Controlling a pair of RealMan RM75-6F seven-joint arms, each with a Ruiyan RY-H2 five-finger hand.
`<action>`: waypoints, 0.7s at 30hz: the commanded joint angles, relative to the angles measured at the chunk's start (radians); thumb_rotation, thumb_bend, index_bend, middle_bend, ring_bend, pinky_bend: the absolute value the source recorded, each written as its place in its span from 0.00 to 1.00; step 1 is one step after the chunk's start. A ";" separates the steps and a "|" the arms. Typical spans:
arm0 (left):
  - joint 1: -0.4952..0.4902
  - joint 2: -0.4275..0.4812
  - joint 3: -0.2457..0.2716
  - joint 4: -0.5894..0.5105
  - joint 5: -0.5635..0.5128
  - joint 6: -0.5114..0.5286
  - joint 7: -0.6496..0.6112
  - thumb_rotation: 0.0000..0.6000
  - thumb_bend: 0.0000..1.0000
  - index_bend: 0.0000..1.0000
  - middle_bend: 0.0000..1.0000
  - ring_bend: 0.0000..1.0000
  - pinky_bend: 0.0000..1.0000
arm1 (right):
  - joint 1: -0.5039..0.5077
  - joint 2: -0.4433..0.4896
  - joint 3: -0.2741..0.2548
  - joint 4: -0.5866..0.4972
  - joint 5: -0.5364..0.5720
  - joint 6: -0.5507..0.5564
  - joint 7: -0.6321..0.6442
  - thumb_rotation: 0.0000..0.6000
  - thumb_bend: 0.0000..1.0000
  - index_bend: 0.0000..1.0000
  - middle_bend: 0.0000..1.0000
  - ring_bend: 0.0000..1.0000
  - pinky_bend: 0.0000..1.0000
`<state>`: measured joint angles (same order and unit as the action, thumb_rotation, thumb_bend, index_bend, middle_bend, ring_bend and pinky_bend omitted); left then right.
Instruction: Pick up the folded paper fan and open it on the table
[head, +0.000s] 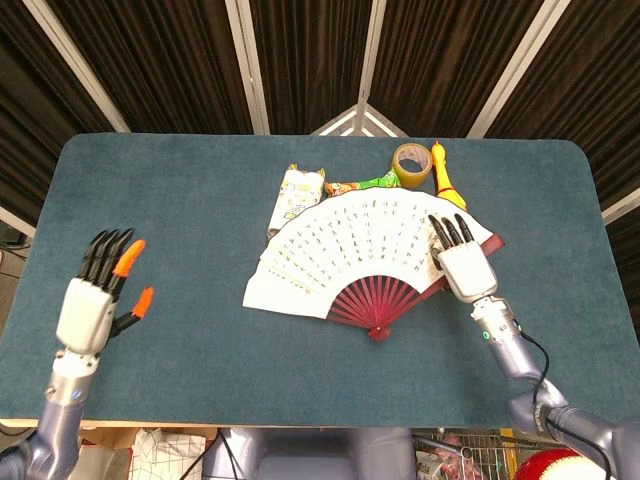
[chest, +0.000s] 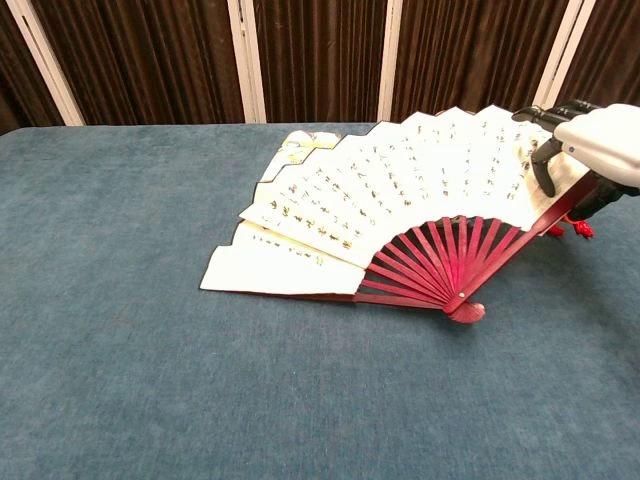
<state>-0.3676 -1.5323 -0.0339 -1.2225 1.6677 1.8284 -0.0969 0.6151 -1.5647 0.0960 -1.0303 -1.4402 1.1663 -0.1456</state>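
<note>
**Fan's spread out on the surface**

The blue surface (head: 200, 220) carries the paper fan (head: 355, 245), fully fanned out right of center, left edge lying flat, right edge propped up. My right hand (head: 462, 262) grips that right-hand rib. My left hand (head: 95, 300) hangs well off to the left, fingers apart, holding nothing. Behind the fan: a yellow rubber chicken (head: 444, 177), tape roll (head: 411, 164), snack packs (head: 300, 190).

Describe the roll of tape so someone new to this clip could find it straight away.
Start at the open paper fan spread across the blue table and look past its top right edge, towards the far side. The roll of tape stands there, between a green snack packet and a yellow rubber chicken; it is the only brownish ring with a hole.
</note>
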 joint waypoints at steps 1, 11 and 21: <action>0.060 0.040 0.031 -0.058 0.012 0.041 0.034 1.00 0.56 0.06 0.00 0.00 0.00 | -0.010 0.042 0.011 -0.090 -0.001 0.020 -0.013 1.00 0.26 0.00 0.00 0.09 0.02; 0.110 0.034 0.016 -0.030 -0.084 -0.049 -0.037 1.00 0.56 0.05 0.00 0.00 0.00 | -0.013 0.163 0.056 -0.358 0.058 -0.023 0.006 1.00 0.24 0.00 0.00 0.12 0.02; 0.113 0.017 -0.018 -0.009 -0.113 -0.109 -0.046 1.00 0.56 0.05 0.00 0.00 0.00 | -0.009 0.193 0.073 -0.426 0.100 -0.068 0.015 1.00 0.24 0.00 0.00 0.13 0.02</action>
<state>-0.2555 -1.5137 -0.0494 -1.2329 1.5563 1.7208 -0.1419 0.6060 -1.3777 0.1600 -1.4412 -1.3454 1.1012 -0.1558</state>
